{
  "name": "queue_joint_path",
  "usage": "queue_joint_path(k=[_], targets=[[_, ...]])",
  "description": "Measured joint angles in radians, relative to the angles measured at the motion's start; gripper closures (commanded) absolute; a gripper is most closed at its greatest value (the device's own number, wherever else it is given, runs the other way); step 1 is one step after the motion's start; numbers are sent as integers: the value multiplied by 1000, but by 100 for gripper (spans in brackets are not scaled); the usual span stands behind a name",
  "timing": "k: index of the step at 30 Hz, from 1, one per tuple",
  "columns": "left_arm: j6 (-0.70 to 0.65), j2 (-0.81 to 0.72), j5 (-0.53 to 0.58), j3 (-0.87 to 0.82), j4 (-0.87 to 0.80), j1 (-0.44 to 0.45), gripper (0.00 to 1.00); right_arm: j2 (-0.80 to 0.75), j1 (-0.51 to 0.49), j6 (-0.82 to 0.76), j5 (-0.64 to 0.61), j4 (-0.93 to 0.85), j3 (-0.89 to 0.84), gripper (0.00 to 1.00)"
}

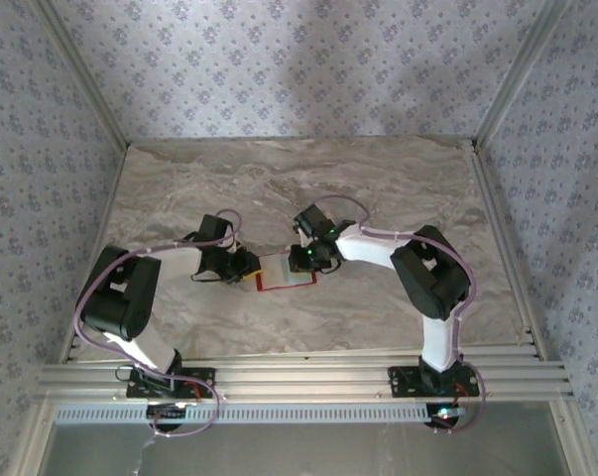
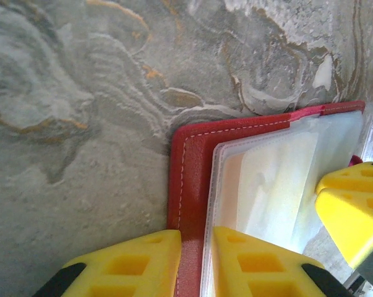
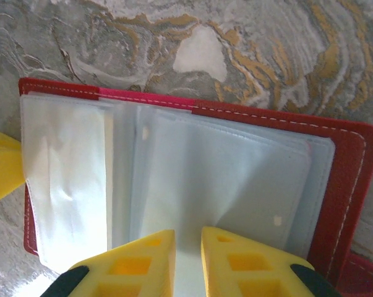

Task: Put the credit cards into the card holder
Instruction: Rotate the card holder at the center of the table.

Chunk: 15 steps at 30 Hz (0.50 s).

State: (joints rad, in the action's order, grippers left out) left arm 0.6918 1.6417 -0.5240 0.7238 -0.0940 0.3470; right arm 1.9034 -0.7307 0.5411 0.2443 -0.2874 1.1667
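Top external view shows the open card holder mid-frame, the left gripper part open over the edge of its stiff red cover, the right gripper nearly closed over floppy, slick clear sleeves, grip uncertain.

We count one red card holder, just the one. Two grippers, the left gripper and the right gripper, two yellow fingers apiece. At least two clear sleeves inside; the credit cards we can't count through the plastic.
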Motion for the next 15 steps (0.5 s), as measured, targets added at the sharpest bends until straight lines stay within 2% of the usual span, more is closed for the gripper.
queue_joint_path(k=[4, 9, 13, 15], targets=[[-4, 4, -3, 6, -3, 0, 77, -29, -9, 6, -7, 27, -40, 78], [-4, 6, -3, 7, -2, 2, 77, -64, -23, 3, -18, -34, -50, 70], [-4, 6, -3, 7, -2, 2, 77, -68, 8, -32, -28, -135, 23, 62], [-4, 6, -3, 7, -2, 2, 77, -68, 36, -61, -45, -174, 93, 61]])
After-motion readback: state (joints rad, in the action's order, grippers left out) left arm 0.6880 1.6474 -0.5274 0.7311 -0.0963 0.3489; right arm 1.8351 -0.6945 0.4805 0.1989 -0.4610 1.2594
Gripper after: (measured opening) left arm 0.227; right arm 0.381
